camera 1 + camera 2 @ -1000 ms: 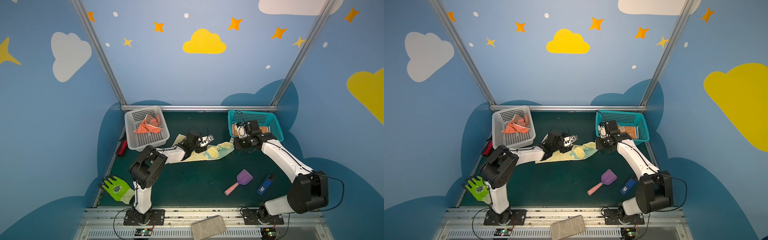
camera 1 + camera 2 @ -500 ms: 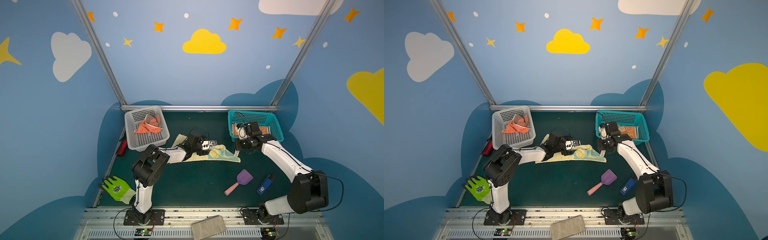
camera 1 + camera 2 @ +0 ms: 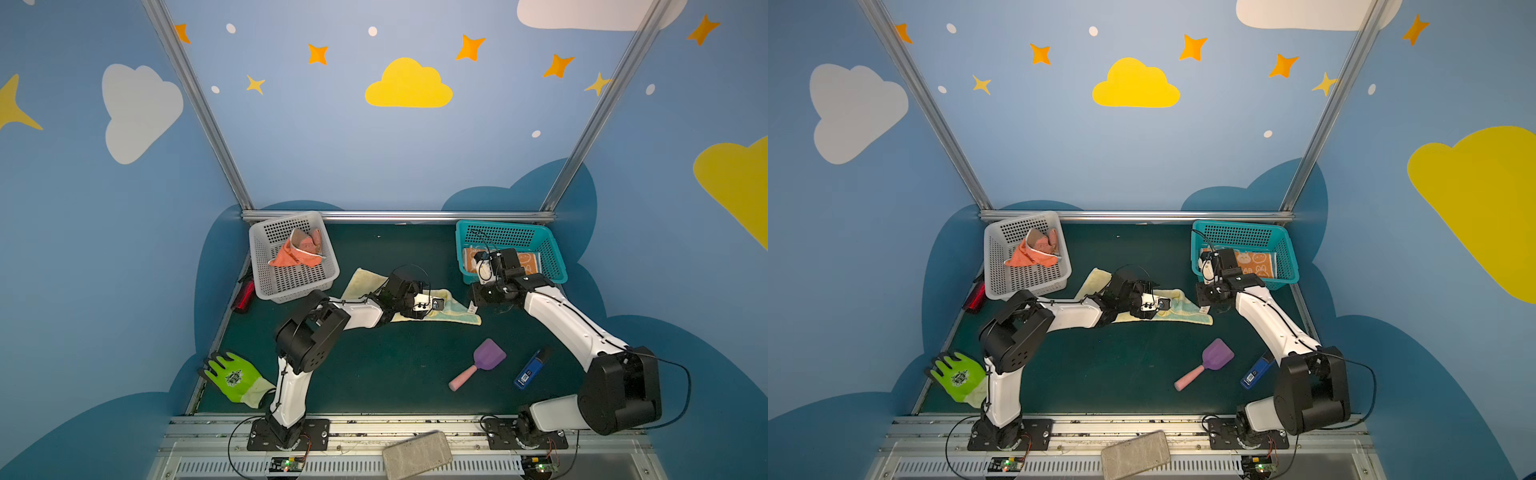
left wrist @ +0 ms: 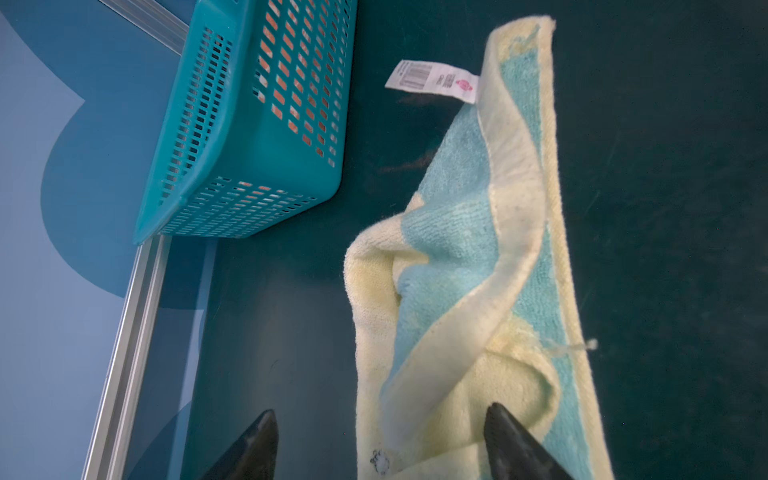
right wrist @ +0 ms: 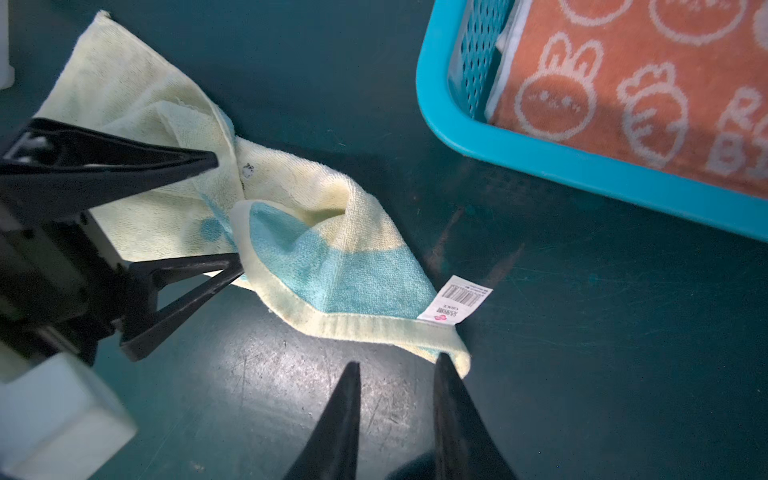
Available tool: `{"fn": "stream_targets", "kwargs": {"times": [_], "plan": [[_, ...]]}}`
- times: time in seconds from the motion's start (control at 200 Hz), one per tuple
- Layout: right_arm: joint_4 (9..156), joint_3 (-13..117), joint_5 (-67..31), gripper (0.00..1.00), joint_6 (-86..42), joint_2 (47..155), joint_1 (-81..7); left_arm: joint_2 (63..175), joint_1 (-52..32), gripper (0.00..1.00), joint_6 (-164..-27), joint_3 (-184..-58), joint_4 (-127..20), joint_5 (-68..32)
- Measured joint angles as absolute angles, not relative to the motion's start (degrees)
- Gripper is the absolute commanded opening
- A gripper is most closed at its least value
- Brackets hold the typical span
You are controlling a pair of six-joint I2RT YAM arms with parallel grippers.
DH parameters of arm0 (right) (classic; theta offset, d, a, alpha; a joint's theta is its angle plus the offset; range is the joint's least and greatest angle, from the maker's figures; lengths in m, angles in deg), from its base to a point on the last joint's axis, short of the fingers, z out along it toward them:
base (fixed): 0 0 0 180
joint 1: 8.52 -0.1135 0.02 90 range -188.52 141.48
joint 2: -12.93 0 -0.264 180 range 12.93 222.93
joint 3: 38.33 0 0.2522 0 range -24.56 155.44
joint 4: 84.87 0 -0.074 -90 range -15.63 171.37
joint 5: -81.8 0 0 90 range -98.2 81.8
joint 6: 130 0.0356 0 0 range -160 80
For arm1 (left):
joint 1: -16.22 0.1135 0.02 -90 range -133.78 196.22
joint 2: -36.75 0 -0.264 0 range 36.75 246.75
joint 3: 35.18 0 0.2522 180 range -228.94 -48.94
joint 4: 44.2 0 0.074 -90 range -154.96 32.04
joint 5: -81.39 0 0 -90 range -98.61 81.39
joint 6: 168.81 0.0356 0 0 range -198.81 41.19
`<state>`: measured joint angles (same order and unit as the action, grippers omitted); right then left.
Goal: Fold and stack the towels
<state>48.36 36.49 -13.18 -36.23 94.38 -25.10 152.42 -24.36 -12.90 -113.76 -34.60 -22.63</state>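
Observation:
A pale yellow-blue striped towel (image 3: pixel 455 309) (image 3: pixel 1185 309) lies rumpled on the green table, its white tag (image 5: pixel 455 303) at the right end. My left gripper (image 4: pixel 380 409) stands open low over the towel's middle. One fingertip (image 4: pixel 494 411) is over the cloth and its mate is over bare table. My right gripper (image 5: pixel 399 361) is slightly open with nothing between its fingers, one tip beside the towel's corner. An orange towel with white rabbits (image 5: pixel 623 83) lies flat in the teal basket (image 3: pixel 555 259). A salmon towel (image 3: pixel 297 253) sits crumpled in the grey basket (image 3: pixel 291 286).
A lime-green glove (image 3: pixel 235 376) lies at the front left. A purple scoop with a pink handle (image 3: pixel 482 361) and a blue object (image 3: pixel 528 370) lie front right. A red object (image 3: pixel 245 295) sits beside the grey basket. A grey block (image 3: pixel 417 455) rests on the front rail.
My right gripper has opened and let go of the striped towel's end. That end now lies stretched out to the right on the table. My left gripper stays open over the towel.

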Motion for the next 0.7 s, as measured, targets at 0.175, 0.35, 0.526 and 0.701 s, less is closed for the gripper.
{"fn": "stream_targets", "kwargs": {"times": [0.175, 0.35, 0.526, 0.701], "plan": [[48.36, 36.49, -13.16, 0.27, -36.27, 94.29, -25.10, 155.16, -24.42, 0.68, -13.23, -116.25, -34.60, -22.35], [48.95, 36.43, -13.29, 0.27, -36.27, 93.13, -25.10, 156.01, -24.53, 0.48, -13.31, -117.84, -34.34, -22.61], [50.45, 35.44, -13.26, 0.27, -36.20, 91.54, -25.06, 156.12, -24.84, 0.29, -13.38, -118.85, -35.32, -23.20], [54.41, 31.62, -12.96, 0.00, -35.90, 89.11, -24.88, 156.12, -25.32, 0.03, -13.47, -119.42, -38.25, -23.38]]}}
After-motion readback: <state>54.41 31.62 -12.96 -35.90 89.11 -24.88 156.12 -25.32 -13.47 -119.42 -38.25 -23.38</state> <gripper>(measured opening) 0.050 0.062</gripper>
